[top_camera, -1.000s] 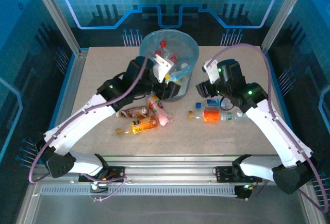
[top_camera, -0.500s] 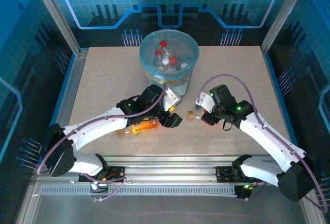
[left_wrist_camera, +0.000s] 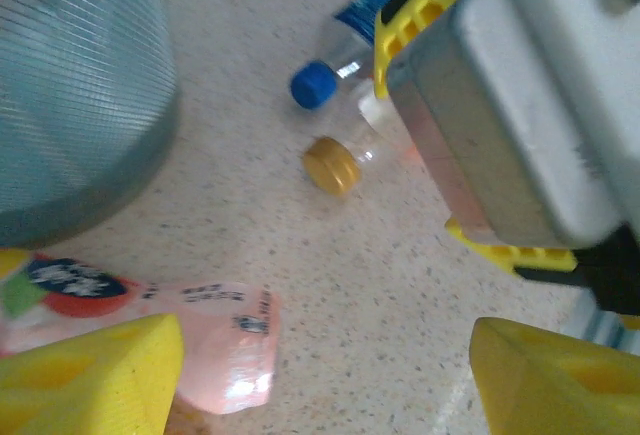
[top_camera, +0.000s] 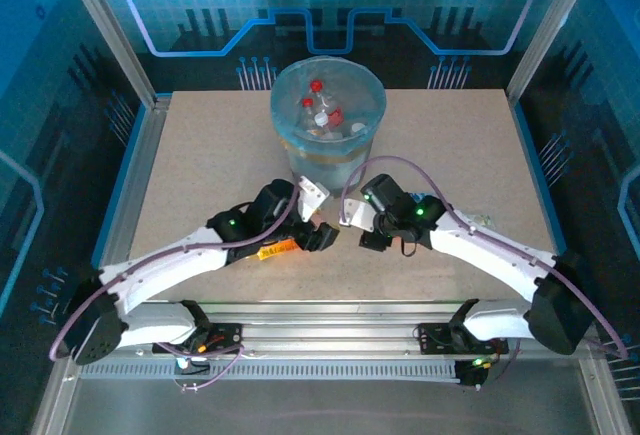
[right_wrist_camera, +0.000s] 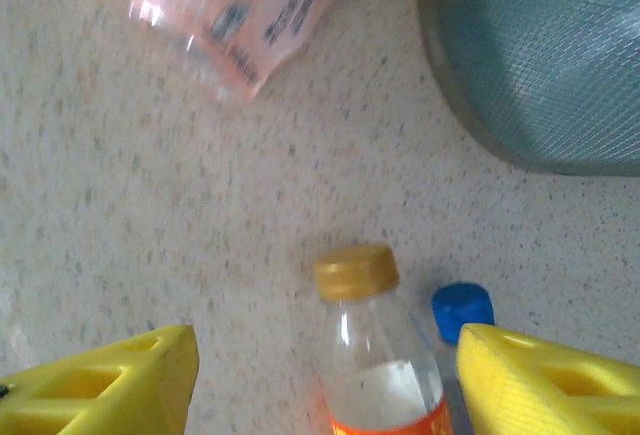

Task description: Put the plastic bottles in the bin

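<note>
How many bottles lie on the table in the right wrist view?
3: a gold-capped bottle at bottom centre, a blue-capped bottle just right of it, a pink-labelled bottle at top left. Others may be hidden.

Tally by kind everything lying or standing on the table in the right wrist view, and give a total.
Bottles: 3 (gold-capped bottle, blue-capped bottle, pink-labelled bottle)
Bin: 1
Total: 4

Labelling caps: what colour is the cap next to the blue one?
Gold cap, clearest in right wrist view.
</note>
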